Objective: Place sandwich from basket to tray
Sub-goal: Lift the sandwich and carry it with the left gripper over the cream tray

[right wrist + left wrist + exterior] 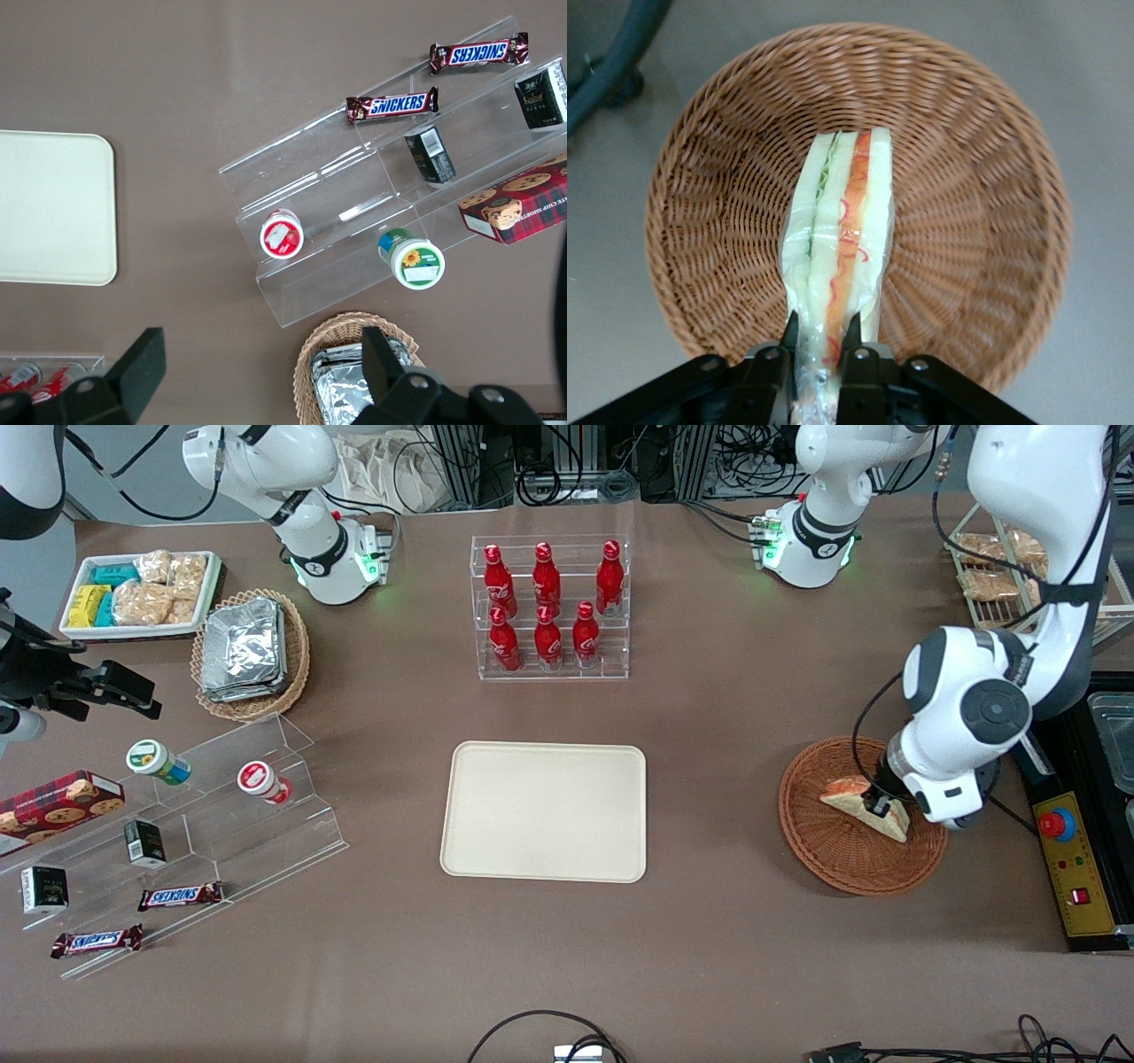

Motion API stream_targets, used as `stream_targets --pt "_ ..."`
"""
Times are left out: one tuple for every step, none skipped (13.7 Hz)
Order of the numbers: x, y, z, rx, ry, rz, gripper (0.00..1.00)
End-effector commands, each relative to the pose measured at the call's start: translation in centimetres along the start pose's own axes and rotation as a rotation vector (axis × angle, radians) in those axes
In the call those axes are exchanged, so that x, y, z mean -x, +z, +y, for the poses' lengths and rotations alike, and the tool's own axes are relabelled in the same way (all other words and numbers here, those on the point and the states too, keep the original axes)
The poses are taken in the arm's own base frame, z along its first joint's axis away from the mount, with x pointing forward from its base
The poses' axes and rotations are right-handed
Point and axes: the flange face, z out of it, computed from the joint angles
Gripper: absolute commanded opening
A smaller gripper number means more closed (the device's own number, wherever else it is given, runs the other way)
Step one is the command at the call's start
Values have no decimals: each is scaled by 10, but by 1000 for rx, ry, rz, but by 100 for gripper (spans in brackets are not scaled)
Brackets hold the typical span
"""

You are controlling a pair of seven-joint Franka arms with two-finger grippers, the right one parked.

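Landmark: the tray [544, 812], a cream-beige rectangle lying flat on the brown table [709, 717], bare on top.
Basket: the basket [833, 850], round reddish-brown wicker, sits on the table toward the working arm's end, well apart from the tray and about as near the front camera as the tray is.
Sandwich: the sandwich [850, 793] is at the basket, a pale wedge in clear wrap; the wrist view shows its edge with white bread, green and orange-red layers [842, 239], held on edge.
Gripper: the gripper [879, 804] is above the basket [983, 221], sideways from the tray at the working arm's end.
Grip: the two black fingers [852, 341] are pinched on the sandwich's near corner, one against each bread face, with the wrap bunched between them.
Lift: whether the sandwich rests on the wicker or hangs just clear of it is hard to tell.
Working arm: its white wrist [952, 753] overhangs the basket rim farthest from the tray.
Bottle rack: a clear rack of red bottles [549, 607] stands farther from the front camera than the tray, directly in line with it.
Display steps: clear acrylic steps [221, 815] with small cups and chocolate bars lie toward the parked arm's end from the tray.
Foil basket: a lighter wicker basket with foil packets [248, 651] sits farther from the camera than those steps.
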Motion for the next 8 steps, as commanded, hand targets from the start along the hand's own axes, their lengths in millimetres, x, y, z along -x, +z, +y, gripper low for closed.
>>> stream_targets --pt "52 -70 22 -51 211 53 0" --pt "66 -90 33 -57 299 40 0" --pt "81 -109 44 -39 382 40 0" --pt "101 -128 55 -6 440 20 0" --pt "123 -146 64 46 487 -25 0" --pt "146 -155 74 82 531 -57 0" --pt "176 -163 84 108 573 -73 0" --pt "203 -162 96 116 638 -85 0"
